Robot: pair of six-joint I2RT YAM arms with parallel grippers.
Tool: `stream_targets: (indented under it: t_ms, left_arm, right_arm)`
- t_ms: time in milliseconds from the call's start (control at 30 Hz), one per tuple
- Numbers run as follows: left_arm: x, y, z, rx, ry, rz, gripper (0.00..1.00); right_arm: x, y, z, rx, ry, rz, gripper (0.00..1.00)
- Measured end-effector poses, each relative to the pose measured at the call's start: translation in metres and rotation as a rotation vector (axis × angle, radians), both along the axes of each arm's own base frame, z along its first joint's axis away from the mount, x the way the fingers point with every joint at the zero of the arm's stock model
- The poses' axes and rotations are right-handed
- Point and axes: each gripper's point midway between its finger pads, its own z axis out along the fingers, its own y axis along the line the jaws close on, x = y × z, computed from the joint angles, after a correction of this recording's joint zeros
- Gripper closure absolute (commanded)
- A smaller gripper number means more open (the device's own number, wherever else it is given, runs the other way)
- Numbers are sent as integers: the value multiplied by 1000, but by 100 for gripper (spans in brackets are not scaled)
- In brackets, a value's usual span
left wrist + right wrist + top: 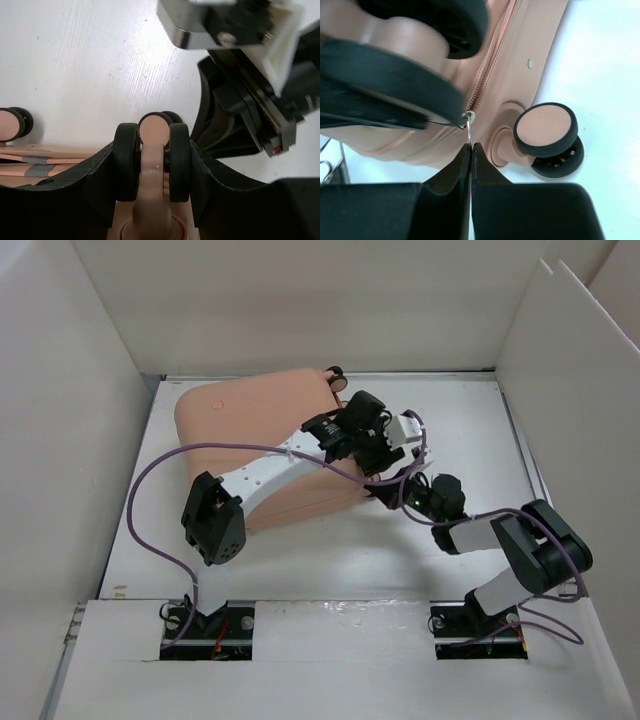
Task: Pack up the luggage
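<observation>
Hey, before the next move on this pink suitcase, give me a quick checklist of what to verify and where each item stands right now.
1. Luggage shell closed and resting on the table: ok.
2. Right end effector pinched shut on the zipper pull: ok.
3. Left end effector straddling the caster wheel, fingers against both tyres: ok.
4. Zipper run fully around the shell: cannot tell.
5. Both end effectors working the same corner without touching each other: cannot tell.
</observation>
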Motion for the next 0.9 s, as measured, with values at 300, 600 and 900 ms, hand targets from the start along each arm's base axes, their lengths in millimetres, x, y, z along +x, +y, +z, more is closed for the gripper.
stream_targets:
  t_ms: [300,600,900]
  left_arm:
    - [-72,38,2,-27,-39,-232,100]
    - [-120,66,-4,23,-29,-421,100]
    - [-163,105,-6,86,-84,-616,100]
  right_arm:
    - [-25,19,4,2,27,240,100]
    - [-21,41,9,-7,17,258,100]
    - [1,40,7,-21,91,149,100]
